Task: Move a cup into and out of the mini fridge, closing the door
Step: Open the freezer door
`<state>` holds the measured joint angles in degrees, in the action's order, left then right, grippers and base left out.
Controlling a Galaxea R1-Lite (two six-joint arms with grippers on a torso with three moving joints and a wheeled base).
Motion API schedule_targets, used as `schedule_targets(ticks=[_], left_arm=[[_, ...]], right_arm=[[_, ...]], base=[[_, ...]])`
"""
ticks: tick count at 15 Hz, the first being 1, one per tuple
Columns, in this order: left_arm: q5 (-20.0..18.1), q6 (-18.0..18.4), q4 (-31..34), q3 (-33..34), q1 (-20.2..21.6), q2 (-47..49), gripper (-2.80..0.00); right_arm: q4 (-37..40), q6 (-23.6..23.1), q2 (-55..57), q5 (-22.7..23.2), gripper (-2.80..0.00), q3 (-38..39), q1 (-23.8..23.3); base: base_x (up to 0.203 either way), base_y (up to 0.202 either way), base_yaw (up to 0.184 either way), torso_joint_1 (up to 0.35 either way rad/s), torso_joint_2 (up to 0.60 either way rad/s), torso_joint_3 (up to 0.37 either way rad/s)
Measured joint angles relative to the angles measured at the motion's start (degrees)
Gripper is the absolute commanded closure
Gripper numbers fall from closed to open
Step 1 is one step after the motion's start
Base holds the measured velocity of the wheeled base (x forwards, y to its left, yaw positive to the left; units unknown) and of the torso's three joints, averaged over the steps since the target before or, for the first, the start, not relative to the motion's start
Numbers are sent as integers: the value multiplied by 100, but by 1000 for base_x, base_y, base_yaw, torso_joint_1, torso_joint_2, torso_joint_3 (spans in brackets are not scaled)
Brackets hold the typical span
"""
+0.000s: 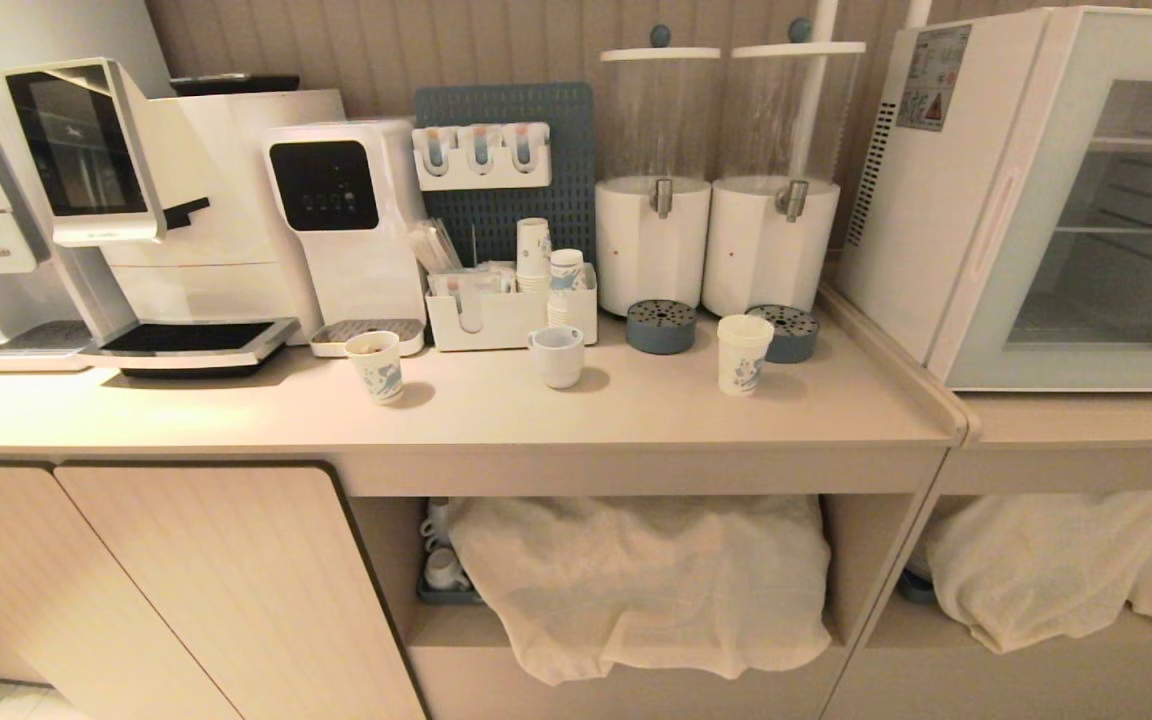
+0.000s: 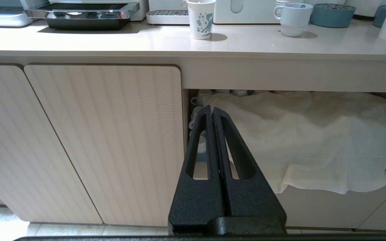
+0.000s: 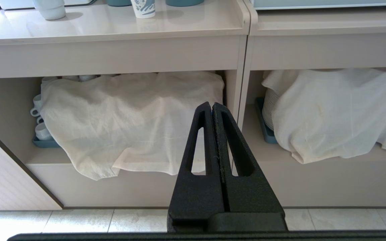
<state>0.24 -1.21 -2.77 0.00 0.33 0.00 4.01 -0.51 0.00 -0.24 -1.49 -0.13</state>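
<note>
While both claws, left claw [image 2: 212,108] and right claw [image 3: 211,105], hang pressed closed and empty, your blue-printed white cup [image 1: 743,353] with layered rims stands upright on the worktop [image 1: 496,405].

mini fridge [image 1: 946,200] cut off at right edge, white cloths [image 1: 646,580] hiding shelf contents, sticker text unreadable

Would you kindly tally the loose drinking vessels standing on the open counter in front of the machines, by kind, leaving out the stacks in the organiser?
Tall white paper cup with blue print and layered rims: 1
Shorter single paper cup with the same print: 1
Plain white ceramic mug with handle: 1
Total: 3
</note>
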Motion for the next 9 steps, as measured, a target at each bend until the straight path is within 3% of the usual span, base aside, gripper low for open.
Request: schedule_targets(ticks=[9], left_arm=[[0, 17, -3, 0, 0, 0, 0]], right_arm=[[0, 0, 0, -2, 0, 0, 6]], base=[[0, 0, 0, 0, 0, 0]])
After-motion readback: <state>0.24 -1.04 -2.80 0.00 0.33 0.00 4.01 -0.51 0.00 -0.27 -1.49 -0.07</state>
